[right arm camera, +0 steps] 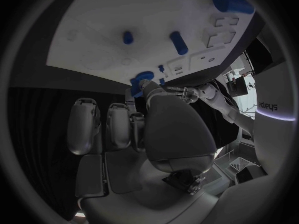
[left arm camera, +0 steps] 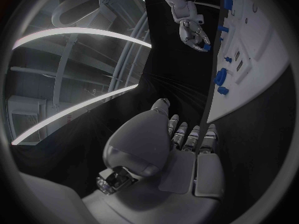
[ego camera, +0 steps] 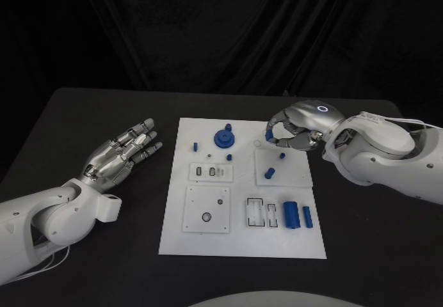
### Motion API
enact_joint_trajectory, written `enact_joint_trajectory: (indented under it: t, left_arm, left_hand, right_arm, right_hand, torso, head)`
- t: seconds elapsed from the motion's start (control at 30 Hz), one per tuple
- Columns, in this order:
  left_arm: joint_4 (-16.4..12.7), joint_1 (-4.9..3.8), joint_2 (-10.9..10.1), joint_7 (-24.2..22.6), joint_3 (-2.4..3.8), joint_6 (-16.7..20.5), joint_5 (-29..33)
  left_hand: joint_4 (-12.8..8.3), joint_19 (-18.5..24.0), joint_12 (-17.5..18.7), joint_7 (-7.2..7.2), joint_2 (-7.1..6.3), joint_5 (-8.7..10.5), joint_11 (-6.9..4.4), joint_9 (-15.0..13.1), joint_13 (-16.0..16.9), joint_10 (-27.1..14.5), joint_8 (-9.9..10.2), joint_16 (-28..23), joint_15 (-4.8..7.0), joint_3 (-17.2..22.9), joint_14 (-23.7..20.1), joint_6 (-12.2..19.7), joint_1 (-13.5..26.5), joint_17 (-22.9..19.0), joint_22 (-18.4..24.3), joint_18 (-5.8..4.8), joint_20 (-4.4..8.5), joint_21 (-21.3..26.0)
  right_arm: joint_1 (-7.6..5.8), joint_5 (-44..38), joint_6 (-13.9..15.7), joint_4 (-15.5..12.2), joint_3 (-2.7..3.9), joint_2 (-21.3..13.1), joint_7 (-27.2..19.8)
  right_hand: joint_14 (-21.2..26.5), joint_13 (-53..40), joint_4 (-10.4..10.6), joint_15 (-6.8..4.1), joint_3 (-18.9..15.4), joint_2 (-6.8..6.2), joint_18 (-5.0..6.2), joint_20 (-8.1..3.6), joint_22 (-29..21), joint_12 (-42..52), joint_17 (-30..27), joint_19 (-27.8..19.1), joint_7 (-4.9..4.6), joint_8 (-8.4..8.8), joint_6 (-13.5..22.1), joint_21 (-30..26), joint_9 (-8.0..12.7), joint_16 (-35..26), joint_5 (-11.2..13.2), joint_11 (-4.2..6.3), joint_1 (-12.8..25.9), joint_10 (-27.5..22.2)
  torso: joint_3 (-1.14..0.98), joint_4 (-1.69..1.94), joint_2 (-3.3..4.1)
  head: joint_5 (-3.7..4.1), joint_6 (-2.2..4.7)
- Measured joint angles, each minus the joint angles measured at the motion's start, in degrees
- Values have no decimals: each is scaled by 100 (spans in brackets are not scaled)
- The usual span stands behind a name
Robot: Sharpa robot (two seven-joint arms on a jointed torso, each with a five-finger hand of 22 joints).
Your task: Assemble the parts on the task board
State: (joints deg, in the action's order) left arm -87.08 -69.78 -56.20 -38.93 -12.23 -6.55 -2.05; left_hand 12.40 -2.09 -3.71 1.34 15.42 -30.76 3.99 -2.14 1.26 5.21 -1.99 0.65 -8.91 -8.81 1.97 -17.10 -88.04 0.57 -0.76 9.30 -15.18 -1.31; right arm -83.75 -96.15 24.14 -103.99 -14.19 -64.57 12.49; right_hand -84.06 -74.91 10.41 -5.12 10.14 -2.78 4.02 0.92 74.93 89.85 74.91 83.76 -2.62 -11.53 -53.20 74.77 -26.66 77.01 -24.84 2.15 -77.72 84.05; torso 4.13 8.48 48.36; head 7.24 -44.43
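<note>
Your right robot hand (ego camera: 294,131) hovers over the far right of the task board (ego camera: 242,246), fingers curled around a small blue part (ego camera: 269,135) pinched at their tips. Just to its left stands the round blue part (ego camera: 223,137), so the right arm is nearer to it. Your left robot hand (ego camera: 120,153) hovers open, fingers spread, over the desk (ego camera: 369,224) left of the board.

A robotics lab: black curtains hang at 12 o'clock behind a black table (ego camera: 92,128), where a white task board (ego camera: 242,249) lies centred between two white robot arms.
</note>
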Motion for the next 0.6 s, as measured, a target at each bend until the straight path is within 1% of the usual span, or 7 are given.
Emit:
enact_joint_trajectory:
  t: [0.1, 0.2, 0.27, 0.33, 0.43, 0.47, 0.6]
  left_arm:
    - [0, 0, 1, 0, 0, 0, 0]
    - [0, 0, 0, 0, 0, 0, 0]
    - [-1, 0, -1, 0, 0, 0, 0]
    - [-1, 1, -3, 0, 0, 0, 0]
    - [-3, 2, -3, 0, 0, -1, 0]
    - [-4, 2, -3, 0, 0, -2, 0]
    - [-4, 2, -17, 0, 0, -2, 0]
  left_hand:
    - [0, 0, 0, 0, 0, 0, 0, 0, 0, 0, 0, 0, 0, 0, 0, 0, 0, 0, 0, 0, 0, 0]
    - [0, 0, 0, 0, 0, 0, 0, 0, 0, 0, 0, 0, 0, 0, 0, 0, 0, 0, 0, 0, 0, 0]
    - [0, 0, 0, 0, 0, 0, 0, 0, 0, 0, 0, 0, 0, 0, 0, 0, 0, 0, 0, 0, 0, 0]
    - [0, 0, 0, 0, 0, 0, 0, 0, 0, 0, 0, 0, 0, 0, 0, 0, 0, -1, 0, 0, 0, 0]
    - [0, 0, 0, 0, 0, 0, 0, 0, 0, 0, 0, 0, 0, 0, 0, 0, 0, -1, 0, 0, 0, 0]
    - [0, 0, 0, 0, 0, 0, 0, 0, 0, 0, 0, 0, 0, 0, 0, 0, 0, -1, 0, 0, 0, 0]
    - [0, 0, 0, 0, 0, 0, 0, 0, 0, 0, 0, 0, 0, 0, 0, 0, 0, -1, 0, 0, 0, 0]
  right_arm:
    - [-17, 0, 4, -101, -1, 259, -19]
    - [-18, 0, -19, -116, -3, 552, -32]
    - [1, -1, -47, -115, -2, 716, -40]
    - [48, -2, -72, -101, 1, 813, -43]
    - [164, -3, -111, -33, -2, 976, -42]
    - [197, -4, -121, -12, -4, 1020, -42]
    - [321, -41, -166, 85, -5, 1178, -34]
  right_hand:
    - [0, 0, -2, 0, 2, 0, 0, 0, 0, 0, 0, 0, 0, 0, 0, 23, -2, 0, -16, 0, 0, 0]
    - [0, 0, -31, 0, 30, -1, 0, 0, 0, 0, 0, 0, 0, 2, 0, 23, -2, 22, -80, 0, 1, 0]
    - [0, 0, -31, 0, 30, -1, 0, 0, 0, 0, 0, 0, 0, 4, 1, 23, -2, 22, -80, 0, 1, 0]
    - [0, 0, -31, 0, 30, -1, 0, 0, 0, 0, 0, 0, -1, 5, 1, 23, -2, 22, -80, 0, 1, 0]
    - [0, 0, -53, 0, 52, -2, 0, 0, 0, 0, 0, 0, -4, 7, -1, 23, -2, 22, -126, 0, 1, 0]
    - [0, 0, -66, 0, 64, -2, 0, 0, -1, 0, 0, 0, -24, 7, -20, 23, -2, 22, -132, 0, 1, 0]
    - [0, 0, -73, 0, 71, -2, 0, 0, -1, 0, 0, 0, -41, -15, -20, 23, -2, 22, -133, 0, 1, 0]
  torso:
    - [1, 1, 0]
    - [3, 2, 0]
    - [5, 3, 0]
    - [7, 3, -1]
    - [8, 2, -1]
    - [8, 2, -1]
    - [7, -6, -1]
  head:
    - [-9, -9]
    - [-27, -35]
    - [-34, -49]
    - [-36, -54]
    - [-36, -55]
    - [-40, -60]
    - [-81, -76]
